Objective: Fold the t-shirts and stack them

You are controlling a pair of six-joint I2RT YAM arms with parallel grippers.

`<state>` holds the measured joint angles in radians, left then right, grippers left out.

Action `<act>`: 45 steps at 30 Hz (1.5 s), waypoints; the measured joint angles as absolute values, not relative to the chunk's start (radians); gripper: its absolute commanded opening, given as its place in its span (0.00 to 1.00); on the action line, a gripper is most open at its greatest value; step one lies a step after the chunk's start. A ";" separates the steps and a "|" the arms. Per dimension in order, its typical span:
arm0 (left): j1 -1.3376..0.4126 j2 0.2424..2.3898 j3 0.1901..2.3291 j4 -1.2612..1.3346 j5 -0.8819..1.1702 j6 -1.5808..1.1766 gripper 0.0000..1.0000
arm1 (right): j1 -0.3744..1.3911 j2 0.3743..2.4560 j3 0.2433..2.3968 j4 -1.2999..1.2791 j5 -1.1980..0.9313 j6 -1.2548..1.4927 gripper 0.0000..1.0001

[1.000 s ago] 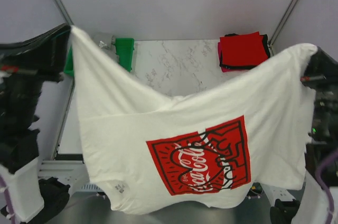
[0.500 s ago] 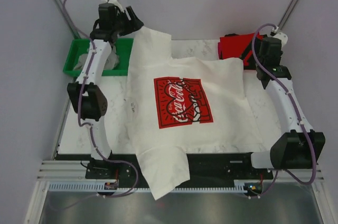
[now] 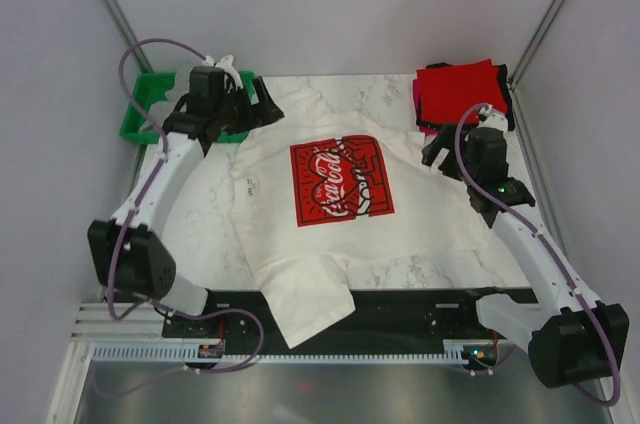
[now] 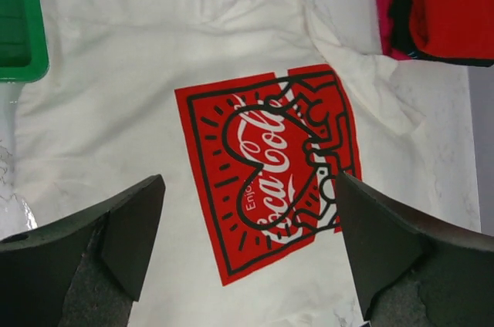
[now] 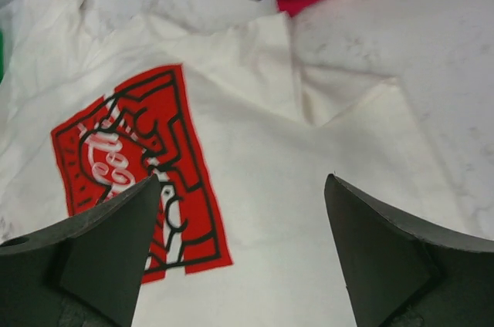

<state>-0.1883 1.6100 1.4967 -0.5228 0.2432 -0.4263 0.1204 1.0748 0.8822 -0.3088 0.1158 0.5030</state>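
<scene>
Under left fingers and right fingers, both apart, the white t-shirt reads "Coca-Cola", maybe "Enjoy".

We read "Coca-Cola" in white script across the red print on the white t-shirt, a small "Enjoy" at the script's 7 o'clock, a tiny grey mark at the print's 9 o'clock stayed illegible to us.

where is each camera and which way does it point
Top external: above and behind the bases, looking down on the marble table, both arms, the spread white Coca-Cola t-shirt.
Left wrist: looks down at the shirt's red print; open left gripper frames the bottom.
Right wrist: looks down at the shirt's right half; open right gripper at bottom.
Shared: both wrists see the print and red-topped folded stack.
</scene>
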 measured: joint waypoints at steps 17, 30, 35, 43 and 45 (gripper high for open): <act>-0.326 1.460 0.746 -0.350 0.126 -0.564 0.94 | 0.371 1.549 0.862 -0.326 0.137 0.536 0.98; -0.208 1.860 1.210 -0.361 0.076 -0.554 0.92 | 0.324 1.945 1.292 -0.348 0.149 0.486 0.98; -0.205 1.861 1.324 -0.444 0.056 -0.526 0.93 | 0.294 1.959 1.380 -0.385 0.108 0.459 0.98; -0.275 1.287 1.057 -0.530 -0.006 -0.532 0.88 | 0.299 1.552 1.253 -0.406 0.034 0.442 0.98; -0.345 1.113 0.957 -0.569 -0.027 -0.571 0.87 | 0.302 1.374 1.166 -0.385 0.038 0.456 0.98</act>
